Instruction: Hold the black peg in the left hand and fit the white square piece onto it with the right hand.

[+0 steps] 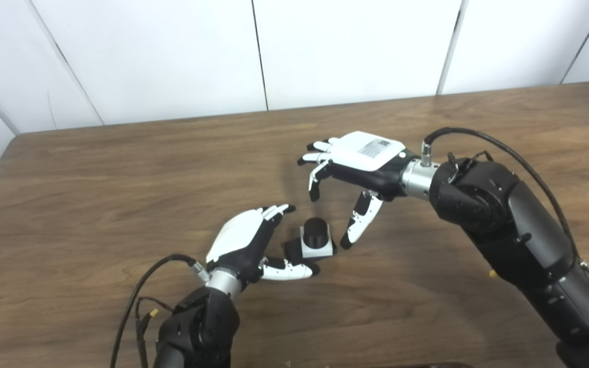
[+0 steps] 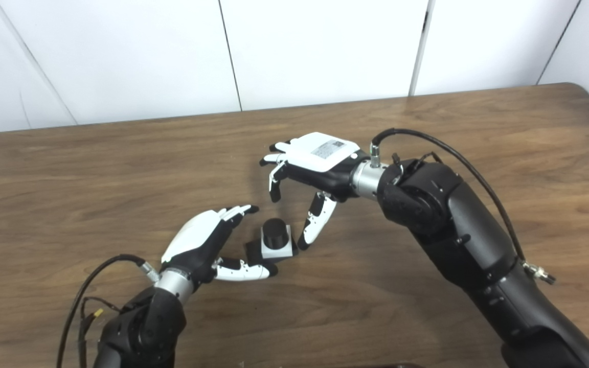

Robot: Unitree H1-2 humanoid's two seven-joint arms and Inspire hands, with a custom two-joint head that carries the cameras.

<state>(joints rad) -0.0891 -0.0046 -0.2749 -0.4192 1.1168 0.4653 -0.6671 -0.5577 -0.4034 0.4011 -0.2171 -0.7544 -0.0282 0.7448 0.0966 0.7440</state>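
Left hand (image 1: 246, 240) sits low on the wooden table (image 1: 120, 194), its arm entering from about 7 o'clock. Its fingers (image 1: 274, 210) are spread apart and extended toward 2 o'clock, the thumb (image 1: 287, 270) stretched out along the table toward 3 o'clock — nothing is gripped. The thumb tip lies just beside the near edge of the assembled parts; whether it touches them cannot be told.

Between the two hands stands the black peg (image 1: 315, 232), upright, a short dark cylinder. The white square piece (image 1: 318, 248) sits around its lower part, so the peg top rises through it. A dark base or shadow shows at the left side of the square; which of the two cannot be told. The pair rests on the table, at 3 o'clock from the left palm.

Right hand (image 1: 363, 163) hangs above the table at about 1 o'clock from the peg — palm down, fingers (image 1: 317, 176) curled loosely and apart, thumb (image 1: 358, 225) pointing down toward 7 o'clock, its tip near the square's right edge. It holds nothing.
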